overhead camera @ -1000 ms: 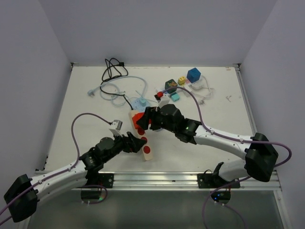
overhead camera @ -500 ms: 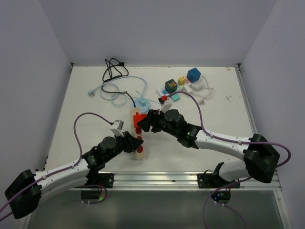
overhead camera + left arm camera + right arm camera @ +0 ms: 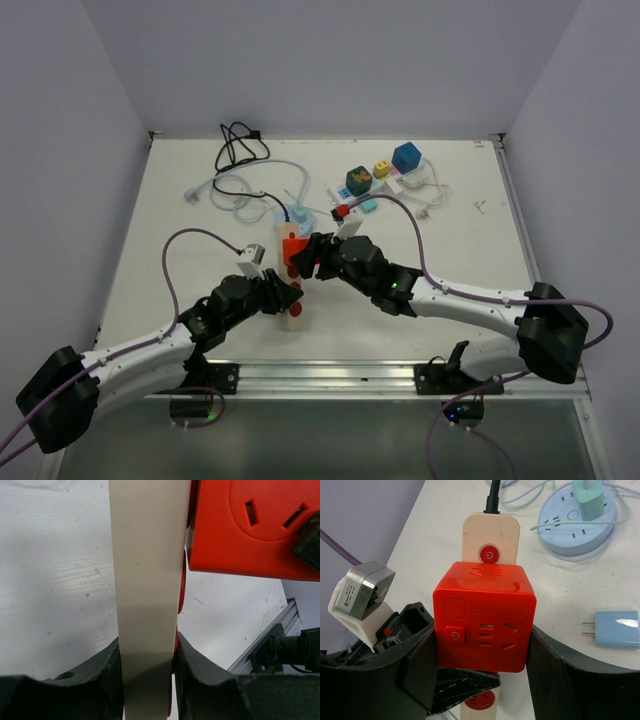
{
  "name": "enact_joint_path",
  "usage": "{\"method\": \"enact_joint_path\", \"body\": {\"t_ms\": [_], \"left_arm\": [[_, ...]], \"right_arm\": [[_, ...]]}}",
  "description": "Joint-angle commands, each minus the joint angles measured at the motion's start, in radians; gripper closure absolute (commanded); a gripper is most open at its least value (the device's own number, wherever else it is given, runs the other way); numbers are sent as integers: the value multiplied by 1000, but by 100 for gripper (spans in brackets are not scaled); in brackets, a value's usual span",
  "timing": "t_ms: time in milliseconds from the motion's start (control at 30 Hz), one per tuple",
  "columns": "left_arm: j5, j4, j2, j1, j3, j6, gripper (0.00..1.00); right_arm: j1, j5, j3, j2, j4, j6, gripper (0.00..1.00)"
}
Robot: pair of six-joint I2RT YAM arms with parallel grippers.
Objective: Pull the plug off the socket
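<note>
Item: red cube plug [image 3: 482,615], table centre, apparently still seated on the cream power strip [image 3: 490,532]; pull-off not yet done. Holding: right gripper [image 3: 482,650] clamped on its sides; left gripper [image 3: 147,665] clamped on the strip's edges, bracing. Nearby: round blue socket hub [image 3: 580,515] at 1 o'clock.

**What the white table carries**

We see a white table [image 3: 150,250] with its load gathered toward the far side. A coiled black cable [image 3: 235,145] lies at the far left, and a loose light blue cable [image 3: 235,190] lies just in front of it. Beside that sits a round blue socket hub [image 3: 570,535]. To the far right a blue cube [image 3: 406,157], a yellow cube [image 3: 381,169] and a dark green cube [image 3: 358,180] cluster near a white cable [image 3: 435,185]. A pale blue adapter [image 3: 617,629] lies flat. The cream power strip [image 3: 491,530] runs lengthwise mid-table, though we cannot tell whether it rests flat.
</note>
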State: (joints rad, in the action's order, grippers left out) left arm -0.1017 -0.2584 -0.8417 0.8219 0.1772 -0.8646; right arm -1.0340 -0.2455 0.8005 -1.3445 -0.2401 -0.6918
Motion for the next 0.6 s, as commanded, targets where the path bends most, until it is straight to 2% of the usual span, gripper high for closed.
{"method": "enact_joint_path", "body": {"t_ms": [0,67,133,200,267,400,567], "left_arm": [[-8,55,-53,-154,4,27,100],[-6,79,-56,-225,19,68,100],[-52,157,-79,-230,70,97,100],[-69,191,-88,-233,102,113,100],[-46,177,-73,-239,102,108,100],[92,53,12,-265,24,53,100],[229,12,85,-364,-16,41,100]], "right_arm": [[-28,-52,30,120,-51,26,100],[-28,-80,22,162,-25,46,100],[-28,-133,38,179,60,66,100],[-28,-141,31,186,64,69,100],[-21,-100,-12,203,9,66,100],[26,27,-93,225,-178,19,100],[130,158,-167,243,-284,-67,100]]}}
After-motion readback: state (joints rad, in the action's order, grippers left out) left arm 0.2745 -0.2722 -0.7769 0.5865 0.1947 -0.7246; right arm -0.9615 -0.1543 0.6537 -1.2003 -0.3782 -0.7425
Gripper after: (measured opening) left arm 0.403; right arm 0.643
